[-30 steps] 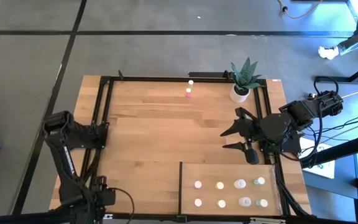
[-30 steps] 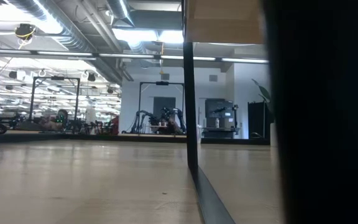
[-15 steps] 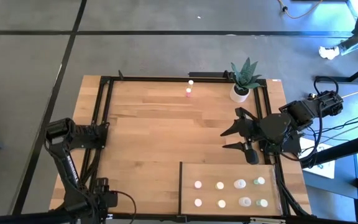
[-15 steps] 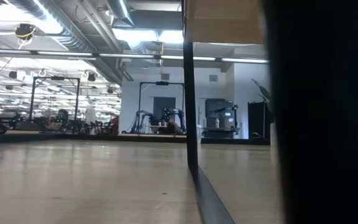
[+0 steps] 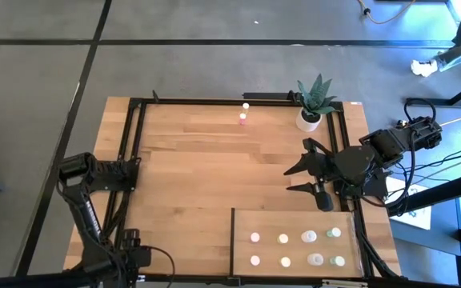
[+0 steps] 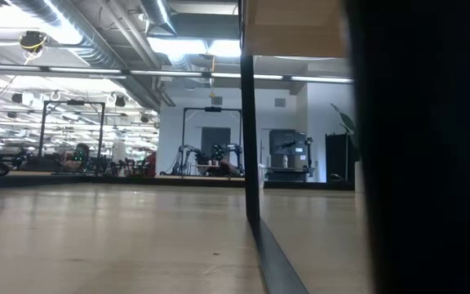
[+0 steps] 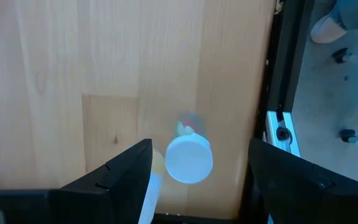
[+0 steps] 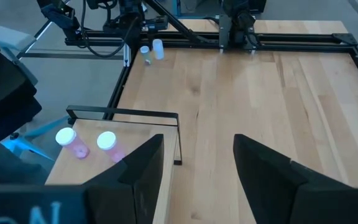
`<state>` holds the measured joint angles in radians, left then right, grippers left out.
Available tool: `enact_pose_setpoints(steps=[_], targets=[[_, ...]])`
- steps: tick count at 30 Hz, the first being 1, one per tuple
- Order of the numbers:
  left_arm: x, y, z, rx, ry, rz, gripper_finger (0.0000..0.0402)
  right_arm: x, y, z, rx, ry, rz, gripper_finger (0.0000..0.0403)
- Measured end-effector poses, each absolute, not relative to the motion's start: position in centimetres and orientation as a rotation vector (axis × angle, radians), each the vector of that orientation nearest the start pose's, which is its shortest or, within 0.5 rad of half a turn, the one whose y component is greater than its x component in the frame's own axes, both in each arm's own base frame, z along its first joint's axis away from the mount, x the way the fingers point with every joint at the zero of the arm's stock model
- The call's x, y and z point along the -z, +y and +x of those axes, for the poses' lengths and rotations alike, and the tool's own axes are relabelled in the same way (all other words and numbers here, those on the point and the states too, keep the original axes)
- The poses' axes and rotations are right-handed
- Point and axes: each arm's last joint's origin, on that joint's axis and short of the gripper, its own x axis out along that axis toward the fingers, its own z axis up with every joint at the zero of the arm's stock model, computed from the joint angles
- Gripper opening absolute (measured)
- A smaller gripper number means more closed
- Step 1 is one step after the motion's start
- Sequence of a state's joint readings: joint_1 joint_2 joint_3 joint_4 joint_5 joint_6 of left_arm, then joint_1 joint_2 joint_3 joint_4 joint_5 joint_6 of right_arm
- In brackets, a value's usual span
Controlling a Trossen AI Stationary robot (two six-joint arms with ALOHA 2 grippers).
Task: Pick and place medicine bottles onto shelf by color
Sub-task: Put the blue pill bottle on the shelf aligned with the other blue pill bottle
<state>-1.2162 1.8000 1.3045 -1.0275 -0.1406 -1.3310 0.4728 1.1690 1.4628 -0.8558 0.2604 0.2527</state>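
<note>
The planked tabletop (image 5: pixel 206 176) fills the middle of the high view, framed by dark rails, and nothing on it is seen to have shifted since the earlier frames. The shelf (image 5: pixel 246 220), a paler panel with a dark edge, lies at the lower right of that view, and eight medicine bottles (image 5: pixel 309 237) are stood on it in two rows of four, whitish caps toward the left and green-tinted ones toward the right. In the right wrist view two pink-tinted bottles (image 8: pixel 65 138) are seen on the pale panel at lower left. The left arm (image 5: pixel 86 192) is folded at the lower left edge of the table; a second ago its elbow sat higher in the frame, and it has been lowered since, with no further change over the last half second. Through the left wrist view the left gripper (image 7: pixel 197 177) is shown with its jaws apart and nothing between them, a white-capped bottle (image 7: pixel 189 159) being seen beyond the fingers on the wood. The right gripper (image 5: pixel 296 178) is held above the table at middle right, just above the shelf's upper edge, jaws spread and empty, unchanged from before. A potted plant (image 5: pixel 314 101) stands at the upper right of the table. Two loose bottles (image 5: pixel 244 119), one whitish and one pink, remain at the upper middle edge, well apart from the shelf.
</note>
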Motion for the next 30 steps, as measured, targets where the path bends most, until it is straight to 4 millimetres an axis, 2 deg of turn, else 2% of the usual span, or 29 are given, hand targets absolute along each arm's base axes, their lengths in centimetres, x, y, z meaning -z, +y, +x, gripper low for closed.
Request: enact_pose_setpoints(steps=[6, 14, 23, 30], targets=[[-20.1, -30.9, 11.2, -0.075, 1.415, -0.081, 0.0259, -42.4, 9.1, 19.5, -0.139, 0.547, 0.044, 0.0195], [-18.7, -30.2, 11.2, -0.097, 1.428, -0.069, 0.0259, -42.4, 9.1, 19.5, -0.138, 0.548, 0.044, 0.0195], [-18.6, -30.4, 11.2, -0.082, 1.419, -0.086, 0.0259, -42.3, 9.1, 19.5, -0.138, 0.548, 0.043, 0.0195], [-18.7, -30.6, 11.5, -0.083, 1.336, -0.085, 0.0259, -42.3, 9.1, 19.5, -0.138, 0.548, 0.043, 0.0195]])
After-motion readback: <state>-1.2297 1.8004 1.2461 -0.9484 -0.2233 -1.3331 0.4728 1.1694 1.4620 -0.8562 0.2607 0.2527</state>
